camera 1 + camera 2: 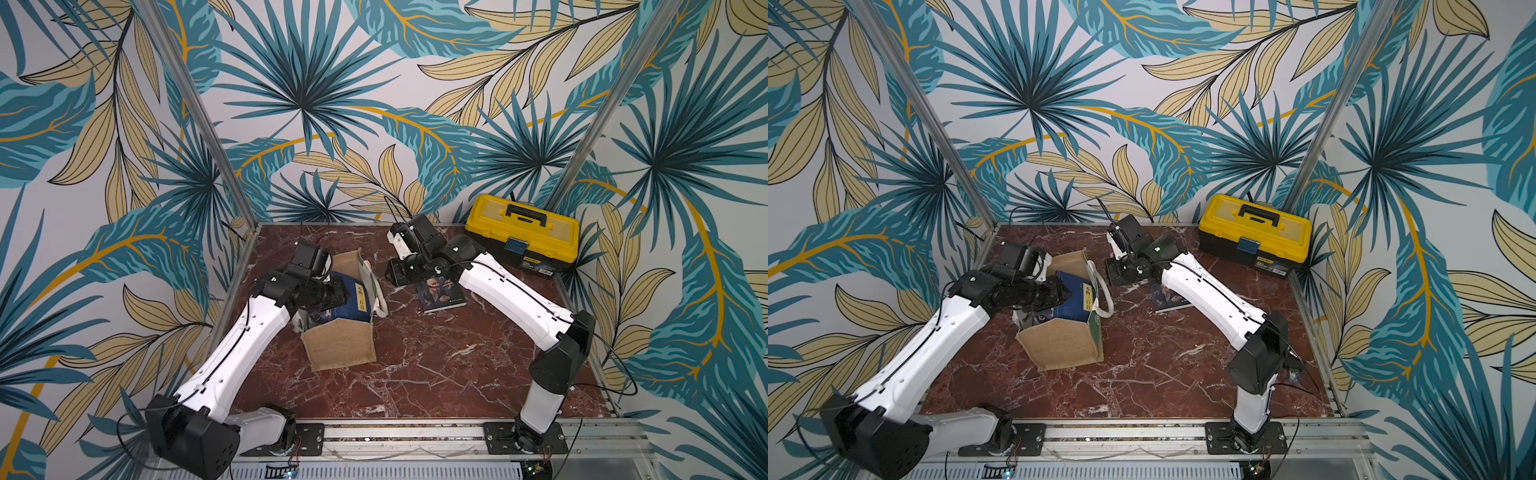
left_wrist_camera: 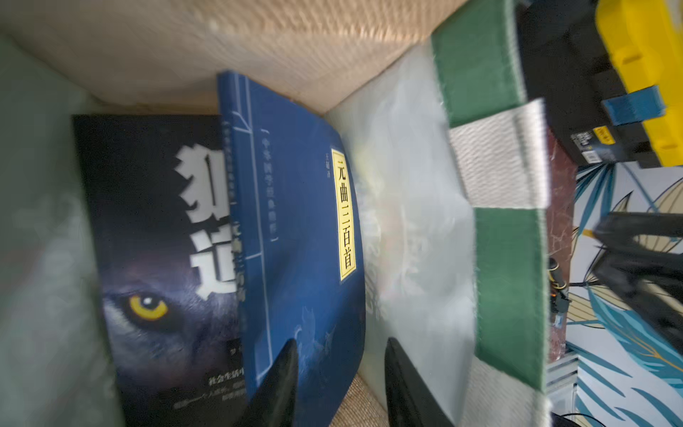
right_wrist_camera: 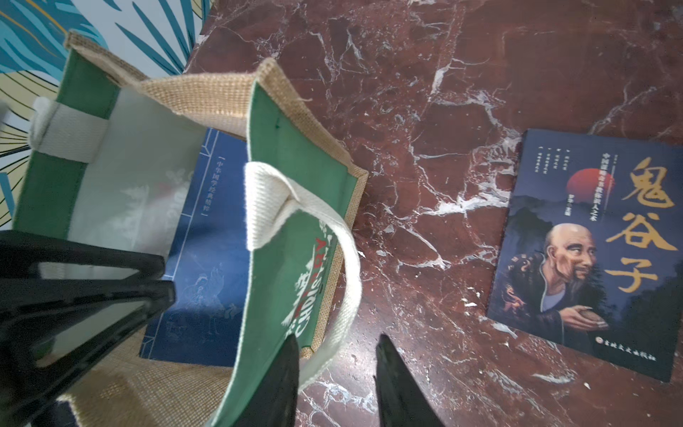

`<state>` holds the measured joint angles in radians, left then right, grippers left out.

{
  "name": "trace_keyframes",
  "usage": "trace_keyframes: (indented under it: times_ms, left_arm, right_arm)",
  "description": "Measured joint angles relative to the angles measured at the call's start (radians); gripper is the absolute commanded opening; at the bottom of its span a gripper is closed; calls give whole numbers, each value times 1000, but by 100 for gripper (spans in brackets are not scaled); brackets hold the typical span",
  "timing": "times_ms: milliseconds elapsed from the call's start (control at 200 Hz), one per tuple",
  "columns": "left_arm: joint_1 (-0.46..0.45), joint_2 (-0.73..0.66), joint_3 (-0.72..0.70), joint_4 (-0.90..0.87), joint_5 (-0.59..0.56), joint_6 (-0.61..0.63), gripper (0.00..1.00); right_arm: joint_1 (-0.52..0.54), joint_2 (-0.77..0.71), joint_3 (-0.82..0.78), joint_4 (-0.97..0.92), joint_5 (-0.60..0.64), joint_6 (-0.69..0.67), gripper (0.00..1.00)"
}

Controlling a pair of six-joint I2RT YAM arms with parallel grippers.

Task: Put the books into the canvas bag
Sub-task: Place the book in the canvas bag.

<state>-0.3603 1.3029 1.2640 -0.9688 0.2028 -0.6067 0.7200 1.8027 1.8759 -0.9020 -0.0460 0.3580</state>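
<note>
While navy book (image 2: pixel 295 222) sits in canvas bag (image 1: pixel 340 345), left claw (image 2: pixel 340 340) and right claw (image 3: pixel 336 337) apart.

White arm links (image 1: pixel 259 328), black joints (image 1: pixel 561 361), thin black cables (image 1: pixel 615 386), black fingers (image 2: pixel 277 388).

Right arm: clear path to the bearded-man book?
Probably yes: the book lies flat on the table near the right gripper, nothing between. Its open jaws seem clear of the canvas bag rim, in the air to its right.

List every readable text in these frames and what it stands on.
"元曲三百首": yellow strip of navy paperback in tan burlap bag.
"鬼谷子": dark paperback with bald man, on red marble table.
"CHRIS", cut off: bag's green panel.
Wolf-eye black paperback: title half hidden.
Yellow-and-black toolbox label: too small.
</note>
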Motion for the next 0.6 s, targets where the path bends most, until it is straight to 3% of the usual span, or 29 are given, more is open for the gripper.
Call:
trace_keyframes:
  times_ms: [140,220,290,601]
  left_arm:
    - [-18,111,5,14,2,23,48]
    - [-11,156,3,15,-5,31,48]
    - [14,172,-5,17,-17,31,49]
    - [68,81,-44,14,-69,19,49]
  right_arm:
    - [-58,-17,-56,9,2,1,43]
    - [-109,-19,-95,20,1,8,56]
    - [-159,-19,-132,31,3,5,62]
    - [-342,-15,-248,89,35,5,67]
